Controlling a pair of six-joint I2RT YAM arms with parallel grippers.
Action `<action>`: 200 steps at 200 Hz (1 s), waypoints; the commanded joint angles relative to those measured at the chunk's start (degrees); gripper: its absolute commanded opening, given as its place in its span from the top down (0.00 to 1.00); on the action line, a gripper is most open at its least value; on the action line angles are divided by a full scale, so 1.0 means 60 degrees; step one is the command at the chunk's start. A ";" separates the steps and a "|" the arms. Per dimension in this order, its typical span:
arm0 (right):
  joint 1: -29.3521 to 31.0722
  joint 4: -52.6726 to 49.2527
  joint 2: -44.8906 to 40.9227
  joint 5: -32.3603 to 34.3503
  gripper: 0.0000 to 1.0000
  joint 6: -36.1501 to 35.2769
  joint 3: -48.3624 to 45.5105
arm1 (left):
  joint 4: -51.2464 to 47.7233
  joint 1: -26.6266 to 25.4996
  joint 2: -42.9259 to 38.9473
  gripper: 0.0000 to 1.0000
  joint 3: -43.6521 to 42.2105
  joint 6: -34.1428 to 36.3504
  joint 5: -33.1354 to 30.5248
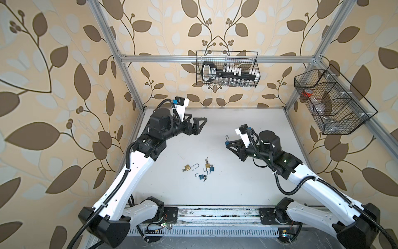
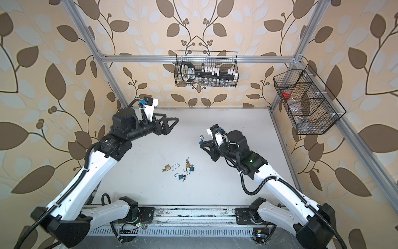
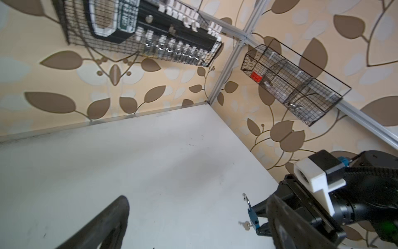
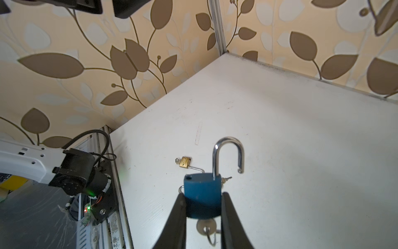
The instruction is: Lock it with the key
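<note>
My right gripper (image 4: 202, 194) is shut on the sides of a blue padlock (image 4: 202, 189) and holds it above the white table (image 4: 301, 151). The padlock's silver shackle (image 4: 229, 148) is swung open and points away from the wrist. A silver key (image 4: 205, 226) sits in the underside of the lock, between the fingers. In both top views the padlock (image 1: 226, 142) (image 2: 202, 142) hangs right of the middle. My left gripper (image 1: 197, 120) (image 3: 193, 226) is open and empty, raised at the back left, facing the padlock (image 3: 253, 217) and its key (image 3: 246, 225).
Several loose padlocks with keys lie mid-table: a brass one (image 1: 187, 167), a brass and blue pair (image 1: 209, 167) and a blue one (image 1: 202, 176). A wire basket (image 1: 227, 69) hangs on the back wall. Another basket (image 1: 331, 103) hangs on the right wall.
</note>
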 commanded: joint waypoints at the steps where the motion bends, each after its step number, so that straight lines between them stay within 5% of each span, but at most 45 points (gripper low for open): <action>1: -0.0848 0.0118 -0.0236 -0.1883 1.00 0.0316 -0.0086 | -0.0150 0.0062 0.0945 0.01 0.1501 0.0830 0.1969; 41: -0.1965 0.0097 -0.0490 -0.3580 1.00 0.0608 -0.0172 | 0.0442 0.0001 0.2125 0.01 0.2172 0.0998 0.3478; 83: -0.2682 -0.0246 -0.0367 -0.4471 1.00 0.0526 -0.0097 | 0.0966 -0.0043 0.1537 0.01 0.0825 0.1705 0.3786; 145: -0.2686 -0.1300 0.0551 -0.5937 1.00 -0.0635 0.0747 | -0.0911 -0.1728 0.0700 0.02 0.0218 0.4474 0.2641; 200: -0.1963 -0.3328 0.0968 -0.6641 1.00 -0.2325 0.1489 | -0.1082 -0.1918 0.0578 0.11 0.0151 0.4709 0.3536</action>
